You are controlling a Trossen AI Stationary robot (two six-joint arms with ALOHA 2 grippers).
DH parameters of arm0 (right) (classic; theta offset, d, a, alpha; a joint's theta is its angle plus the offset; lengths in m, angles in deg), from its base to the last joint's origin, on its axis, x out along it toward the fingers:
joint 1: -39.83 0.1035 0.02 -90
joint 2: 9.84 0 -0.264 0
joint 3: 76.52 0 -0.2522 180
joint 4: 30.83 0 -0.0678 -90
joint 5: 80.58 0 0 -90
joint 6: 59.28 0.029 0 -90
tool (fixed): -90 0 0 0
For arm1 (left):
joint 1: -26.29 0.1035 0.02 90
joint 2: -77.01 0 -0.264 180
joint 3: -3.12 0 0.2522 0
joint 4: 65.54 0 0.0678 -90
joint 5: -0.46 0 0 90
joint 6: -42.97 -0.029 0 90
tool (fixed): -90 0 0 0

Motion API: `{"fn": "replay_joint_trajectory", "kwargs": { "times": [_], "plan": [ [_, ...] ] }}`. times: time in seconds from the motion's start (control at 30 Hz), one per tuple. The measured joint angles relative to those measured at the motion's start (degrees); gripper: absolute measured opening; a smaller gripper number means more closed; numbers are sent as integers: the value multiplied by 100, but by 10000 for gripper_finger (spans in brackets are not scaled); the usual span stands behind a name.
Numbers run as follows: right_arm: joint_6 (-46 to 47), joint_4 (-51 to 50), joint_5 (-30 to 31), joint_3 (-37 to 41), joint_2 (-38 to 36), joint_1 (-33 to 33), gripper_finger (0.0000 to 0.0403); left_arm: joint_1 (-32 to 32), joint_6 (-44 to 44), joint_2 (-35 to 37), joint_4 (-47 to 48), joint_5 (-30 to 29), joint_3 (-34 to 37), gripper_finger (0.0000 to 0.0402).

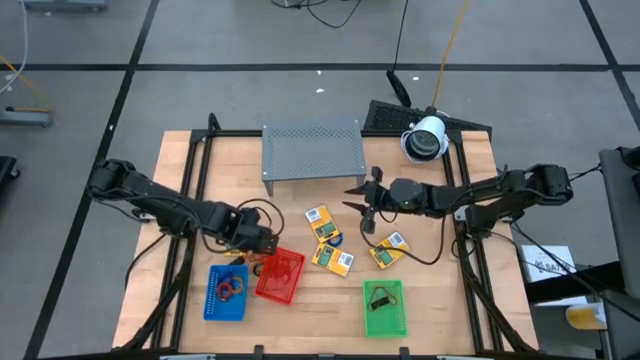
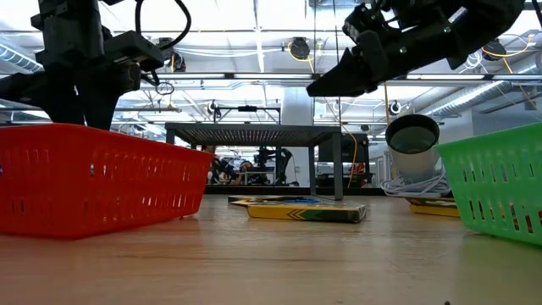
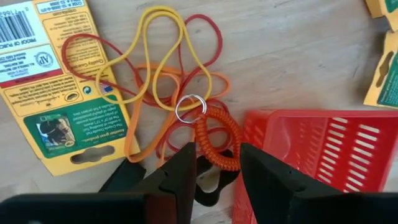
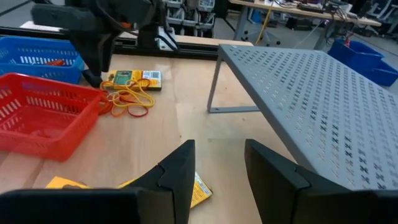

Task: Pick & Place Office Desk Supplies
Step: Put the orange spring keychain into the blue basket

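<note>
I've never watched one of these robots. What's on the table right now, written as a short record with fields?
Left gripper: low beside the red tray, fingers apart above an orange coil keyring
Right gripper: open, empty, raised near the grey rack
Rubber bands: loose tangle on the wood, next to a yellow packet
Other packets: scattered mid-table
Blue tray: holds some bands
Green tray: holds a dark item

Beside the red mesh tray (image 3: pixel 323 149) lie yellow, orange and red rubber bands (image 3: pixel 155 68), an orange coiled cord (image 3: pixel 219 138) on a silver ring (image 3: pixel 190 107), and a yellow packet (image 3: pixel 56 81) with green print and a barcode. The bench (image 3: pixel 292 56) is pale wood.
</note>
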Motion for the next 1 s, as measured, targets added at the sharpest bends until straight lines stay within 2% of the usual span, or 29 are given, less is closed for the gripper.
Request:
{"fn": "replay_joint_trajectory", "kwargs": {
  "times": [0.13,0.57,1.0],
  "plan": [
    [86,6,-13,41,0,-67,132,-35,111,-69,-1,-89,0,131],
    [118,6,-22,41,0,-85,132,-73,160,-647,-62,405,2,131],
    [122,-2,-24,41,0,-83,132,-68,353,-1082,-214,563,2,131]
  ]
}}
